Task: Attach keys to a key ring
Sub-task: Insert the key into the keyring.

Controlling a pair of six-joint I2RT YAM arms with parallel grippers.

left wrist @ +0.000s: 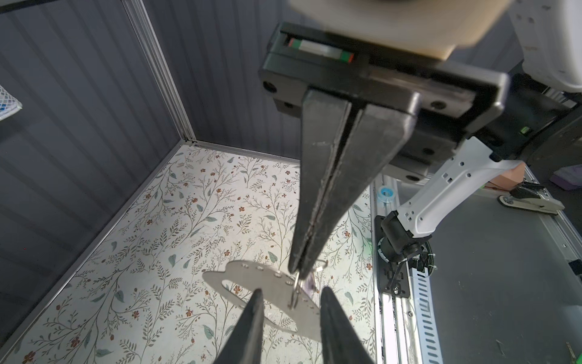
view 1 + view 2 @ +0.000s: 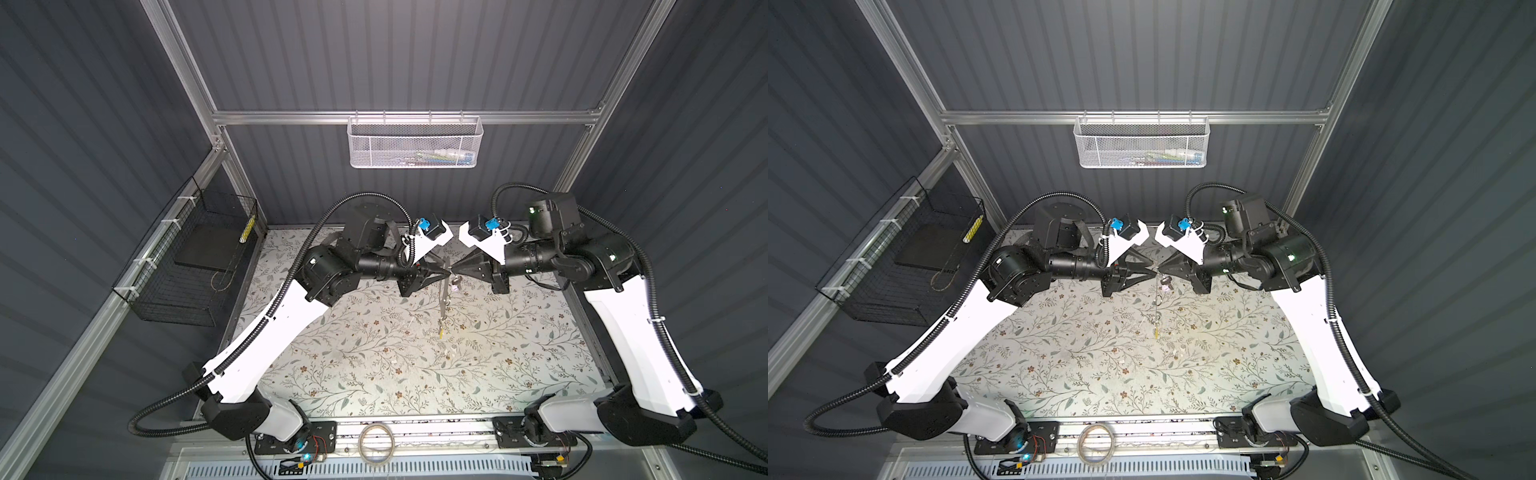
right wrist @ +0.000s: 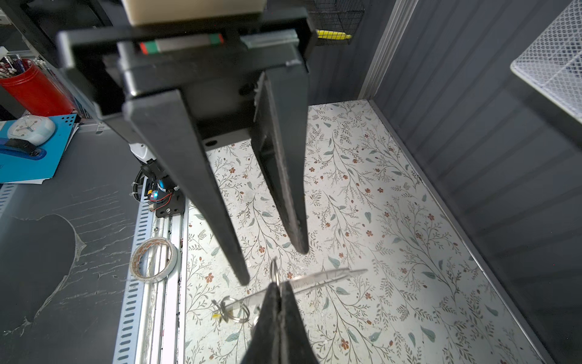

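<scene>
Grey key ring hangs in air. Right gripper pinched shut on small wire loop in its hole, lilac key beside. Yellow key dangles low. Left gripper open around loop. Likely hooking lilac key; next, left grabs ring steady.

Flat grey key ring hangs upright in mid-air. Yellow key dangles at its lower end, lilac key near its top

Key ring between left fingers and right fingers, above mat; tape roll before mat.
</scene>
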